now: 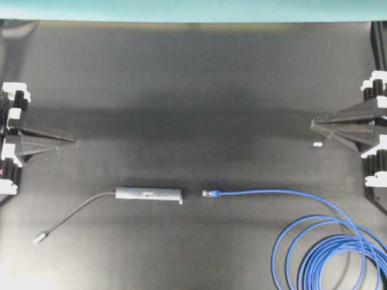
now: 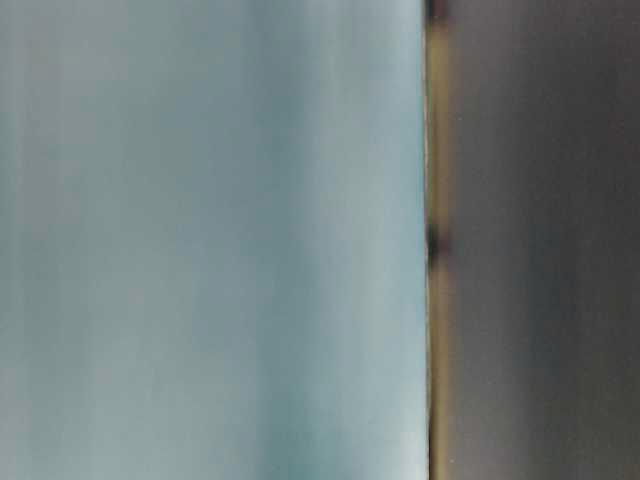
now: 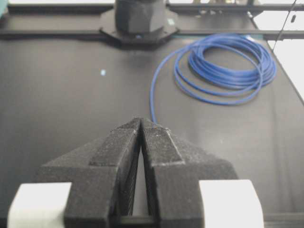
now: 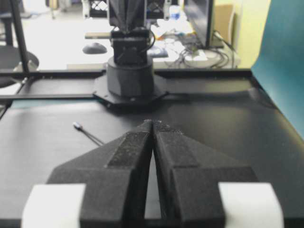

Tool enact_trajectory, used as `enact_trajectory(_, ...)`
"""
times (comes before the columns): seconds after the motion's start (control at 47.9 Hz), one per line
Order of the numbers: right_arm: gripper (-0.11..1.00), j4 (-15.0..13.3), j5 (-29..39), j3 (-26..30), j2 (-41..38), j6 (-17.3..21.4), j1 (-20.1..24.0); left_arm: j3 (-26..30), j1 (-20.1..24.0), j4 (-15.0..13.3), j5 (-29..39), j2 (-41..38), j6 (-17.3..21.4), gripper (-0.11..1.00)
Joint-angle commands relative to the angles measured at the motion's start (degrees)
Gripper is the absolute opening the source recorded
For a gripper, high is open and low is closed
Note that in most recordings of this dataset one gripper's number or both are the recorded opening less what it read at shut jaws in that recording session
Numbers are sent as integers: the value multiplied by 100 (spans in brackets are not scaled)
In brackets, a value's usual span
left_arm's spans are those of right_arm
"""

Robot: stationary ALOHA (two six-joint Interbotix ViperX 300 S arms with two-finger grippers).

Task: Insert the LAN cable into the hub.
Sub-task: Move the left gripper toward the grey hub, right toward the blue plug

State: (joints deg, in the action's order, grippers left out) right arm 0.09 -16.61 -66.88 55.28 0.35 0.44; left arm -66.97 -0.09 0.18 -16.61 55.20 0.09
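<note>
My left pincer [image 1: 74,142] and right pincer [image 1: 312,124], wedges of rough black foam, are pressed together, empty. Lower centre on the matte black bench [image 1: 181,72], the slim grey metal hub [image 1: 149,194] faces the glossy blue LAN cable [image 1: 272,193]'s plug just beside it, coils lower right.

No legible text, even on the hub [image 1: 149,194].

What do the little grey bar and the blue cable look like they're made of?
The hub looks like brushed or matte metal: even grey with a dull sheen, though it could be painted plastic. The LAN cable looks like a smooth plastic or rubber jacket, bright blue and bending in loose coils.
</note>
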Motion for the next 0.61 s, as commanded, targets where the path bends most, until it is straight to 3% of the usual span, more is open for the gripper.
enact_trajectory(0.0, 3, 62, 9, 141, -105, 18, -18, 272, 123, 237, -9, -220, -88, 6)
enact_trajectory(0.104, 0, 264, 756, 404, -334, 132, 35, 492, 88, 246, 62, -510, -123, 0)
enact_trajectory(0.292, 0, 264, 2180, 879, -747, 387, 141, 703, -105, 246, 501, -940, -132, 0)
enact_trajectory(0.584, 0, 264, 3076, 1292, -1573, 747, 360, 756, -158, 246, 624, -1248, -141, 0)
